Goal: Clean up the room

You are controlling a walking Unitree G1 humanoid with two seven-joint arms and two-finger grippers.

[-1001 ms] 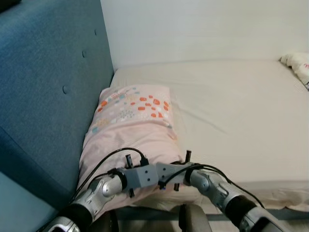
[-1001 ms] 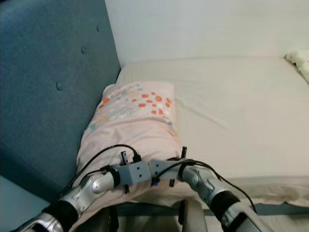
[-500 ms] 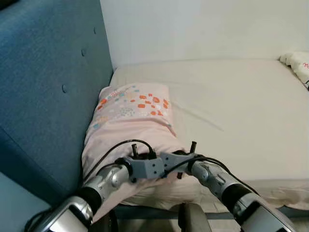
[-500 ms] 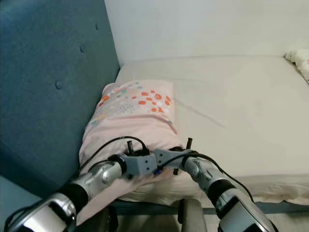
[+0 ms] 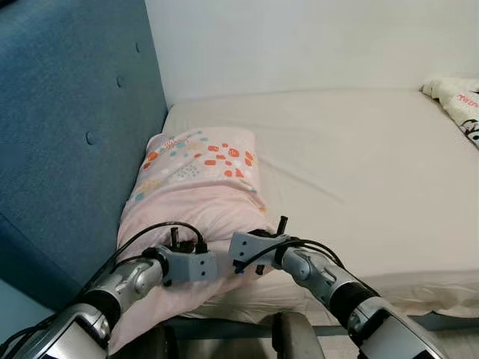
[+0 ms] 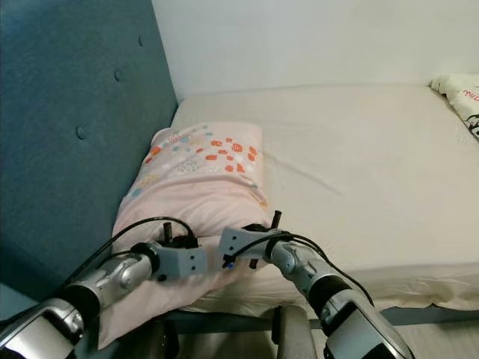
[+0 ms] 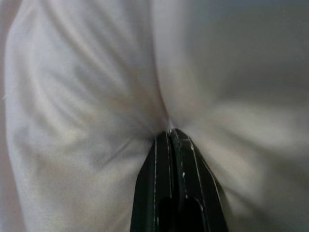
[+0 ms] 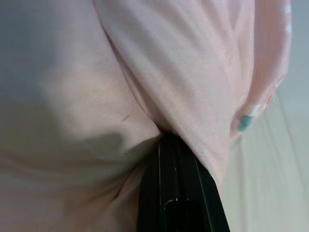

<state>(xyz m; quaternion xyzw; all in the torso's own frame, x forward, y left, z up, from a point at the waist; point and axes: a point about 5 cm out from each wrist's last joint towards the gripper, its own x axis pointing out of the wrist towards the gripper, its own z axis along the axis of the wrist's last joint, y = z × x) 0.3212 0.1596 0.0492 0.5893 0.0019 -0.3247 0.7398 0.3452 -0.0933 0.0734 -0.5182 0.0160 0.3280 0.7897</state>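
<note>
**Both pincers clamped on the pillow at the head of the bed**

The pink pillow lies on the bed with its long side against the blue headboard, its far end showing coloured dots and its near end hanging a little over the front edge of the mattress. Both arms reach to this near end. The left pincer has its two black fingers pressed together with a fold of the pale fabric pinched between them; the cloth makes creases that run out from the tips. The right pincer is the same: fingers together, clamped on a fold of the pink cover, with the cloth bunched around the tips. In the head views the two pincers sit near each other on the front part of the pillow, the left one toward the headboard and the right one toward the open mattress.

I judge that two grips are used because the pillow is soft and long; one grip would let it sag and turn. Holding the near end gives control to pull or to shift it into a tidy place.

At the far right of the bed lies a white bundle of cloth with small prints, well apart from the pillow. The headboard touches the pillow on one side, so it can move freely only toward the mattress.
</note>
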